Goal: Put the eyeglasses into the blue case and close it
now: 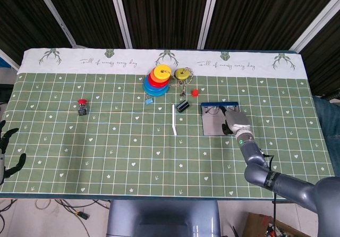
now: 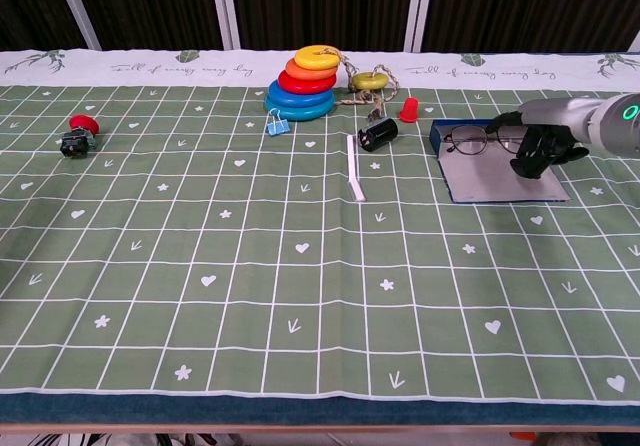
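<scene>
The blue case (image 2: 437, 137) lies open on the right of the table, its grey inner flap (image 2: 497, 178) spread flat toward me. The thin-framed eyeglasses (image 2: 468, 143) rest at the far end of the case by its blue rim; the head view shows the eyeglasses (image 1: 212, 110) and case (image 1: 213, 126) too. My right hand (image 2: 537, 147) sits over the case's right side, fingers curled down on the right end of the glasses, apparently holding them. The head view shows my right hand (image 1: 236, 122) as well. My left hand (image 1: 7, 153) hangs off the table's left edge, fingers spread and holding nothing.
A black cylinder (image 2: 378, 133) and a white strip (image 2: 355, 179) lie left of the case, a red cone (image 2: 408, 109) behind it. A stack of coloured rings (image 2: 303, 93), a yellow disc (image 2: 371, 80) and a blue clip (image 2: 277, 121) stand further back. A red button (image 2: 77, 135) sits far left.
</scene>
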`<state>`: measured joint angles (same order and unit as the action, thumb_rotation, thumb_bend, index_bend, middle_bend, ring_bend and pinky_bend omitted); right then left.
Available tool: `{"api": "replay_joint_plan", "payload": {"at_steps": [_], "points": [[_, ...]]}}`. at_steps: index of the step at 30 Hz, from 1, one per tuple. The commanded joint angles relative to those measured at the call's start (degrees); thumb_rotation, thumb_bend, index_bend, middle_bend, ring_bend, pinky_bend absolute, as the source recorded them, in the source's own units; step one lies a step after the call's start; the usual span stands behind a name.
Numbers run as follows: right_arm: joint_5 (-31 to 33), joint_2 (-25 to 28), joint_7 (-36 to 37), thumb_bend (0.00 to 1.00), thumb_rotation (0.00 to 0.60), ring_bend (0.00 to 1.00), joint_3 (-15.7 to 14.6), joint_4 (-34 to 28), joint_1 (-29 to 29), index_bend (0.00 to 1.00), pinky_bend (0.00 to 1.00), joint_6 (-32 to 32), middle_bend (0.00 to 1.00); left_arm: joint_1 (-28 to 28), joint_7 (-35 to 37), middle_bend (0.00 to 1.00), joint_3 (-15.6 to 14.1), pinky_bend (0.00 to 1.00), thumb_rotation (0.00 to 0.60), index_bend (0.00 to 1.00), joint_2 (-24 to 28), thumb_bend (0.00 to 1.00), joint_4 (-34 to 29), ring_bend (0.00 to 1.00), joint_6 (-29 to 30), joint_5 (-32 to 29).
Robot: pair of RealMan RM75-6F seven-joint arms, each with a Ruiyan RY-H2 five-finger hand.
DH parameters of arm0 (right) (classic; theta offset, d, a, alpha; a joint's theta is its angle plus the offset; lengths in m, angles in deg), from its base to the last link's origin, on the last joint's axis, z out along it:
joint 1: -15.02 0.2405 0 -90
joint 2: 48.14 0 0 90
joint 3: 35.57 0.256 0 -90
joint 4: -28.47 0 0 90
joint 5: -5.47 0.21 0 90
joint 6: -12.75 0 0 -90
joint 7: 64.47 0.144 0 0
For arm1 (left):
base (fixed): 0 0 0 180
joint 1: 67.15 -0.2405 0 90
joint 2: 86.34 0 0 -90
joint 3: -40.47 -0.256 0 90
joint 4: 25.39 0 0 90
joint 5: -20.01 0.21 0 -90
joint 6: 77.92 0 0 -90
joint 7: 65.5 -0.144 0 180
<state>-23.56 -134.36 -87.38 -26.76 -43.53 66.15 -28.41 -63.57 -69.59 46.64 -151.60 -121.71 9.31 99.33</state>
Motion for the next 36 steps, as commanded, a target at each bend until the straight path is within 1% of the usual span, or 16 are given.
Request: {"api": "replay_joint_plan", "payload": {"at_steps": [1,2,4,5,6,8,11,14,18,22,29,32,36], "points": [[-6.01,4.23,2.27,0.43,0.600,0.60,-0.20,-7.87,-2.77,0.00,0.69,-3.59,0.46,0.04,-0.16,0.00,-0.08,0.00,0.600,0.19,0.00,0.34,-0.01,0.00,-0.17,-0.05],[-7.50,4.85,2.60,0.39,0.600,0.51,-0.51,-9.18,-3.36,0.00,0.59,-4.29,0.40,0.06,-0.24,0.00,-0.11,0.00,0.600,0.19,-0.02,0.34,-0.03,0.00,-0.22,-0.05],[-11.63,5.76,3.54,0.35,0.600,0.38,-1.28,-11.47,-4.93,0.01,0.43,-6.49,0.34,0.07,-0.41,0.00,-0.19,0.00,0.600,0.19,-0.09,0.34,-0.09,0.00,-0.30,-0.04],[-13.43,5.81,4.02,0.33,0.600,0.33,-1.55,-11.94,-5.58,0.03,0.35,-7.59,0.32,0.07,-0.48,0.00,-0.22,0.00,0.600,0.19,-0.12,0.34,-0.10,0.00,-0.30,-0.01],[-15.16,5.69,4.61,0.33,0.600,0.29,-1.75,-12.11,-6.21,0.05,0.30,-8.66,0.30,0.06,-0.53,0.00,-0.24,0.00,0.600,0.19,-0.14,0.34,-0.11,0.00,-0.29,0.01],[-19.32,4.83,6.41,0.32,0.600,0.26,-2.18,-11.52,-7.61,0.10,0.26,-10.94,0.27,0.04,-0.60,0.00,-0.28,0.00,0.600,0.19,-0.18,0.34,-0.18,0.00,-0.25,0.06],[-23.99,3.35,9.40,0.32,0.600,0.23,-2.94,-9.08,-8.81,0.12,0.23,-11.42,0.23,-0.01,-0.61,0.00,-0.26,0.00,0.600,0.19,-0.17,0.34,-0.27,0.00,-0.13,0.07],[-26.46,2.25,10.79,0.31,0.600,0.18,-3.41,-6.62,-8.97,0.12,0.21,-10.58,0.19,-0.03,-0.63,0.00,-0.23,0.00,0.600,0.19,-0.14,0.34,-0.24,0.00,-0.12,-0.03],[-30.38,0.27,11.21,0.27,0.600,0.15,-4.18,-2.33,-8.63,0.13,0.20,-10.07,0.18,-0.02,-0.64,0.00,-0.17,0.00,0.600,0.19,-0.08,0.34,-0.25,0.00,-0.20,-0.21],[-33.19,-1.48,12.53,0.26,0.600,0.15,-4.38,1.26,-8.44,0.14,0.20,-9.51,0.18,0.01,-0.71,0.00,-0.08,0.00,0.600,0.20,-0.04,0.34,-0.30,0.00,-0.24,-0.36],[-34.02,-3.83,14.01,0.26,0.600,0.16,-3.44,6.59,-7.96,0.15,0.20,-7.67,0.20,0.01,-0.84,0.00,-0.06,0.00,0.600,0.20,-0.06,0.34,-0.25,0.00,-0.23,-0.43],[-34.33,-5.12,14.82,0.26,0.600,0.17,-2.89,8.92,-8.10,0.15,0.20,-7.71,0.21,-0.03,-0.91,0.00,-0.08,0.00,0.600,0.20,-0.08,0.34,-0.20,0.00,-0.11,-0.34],[-35.67,-6.78,16.48,0.26,0.600,0.17,-2.87,11.71,-8.79,0.16,0.20,-8.00,0.23,-0.02,-1.02,0.00,0.00,0.00,0.600,0.20,-0.15,0.34,-0.16,0.00,-0.08,-0.47]]}}
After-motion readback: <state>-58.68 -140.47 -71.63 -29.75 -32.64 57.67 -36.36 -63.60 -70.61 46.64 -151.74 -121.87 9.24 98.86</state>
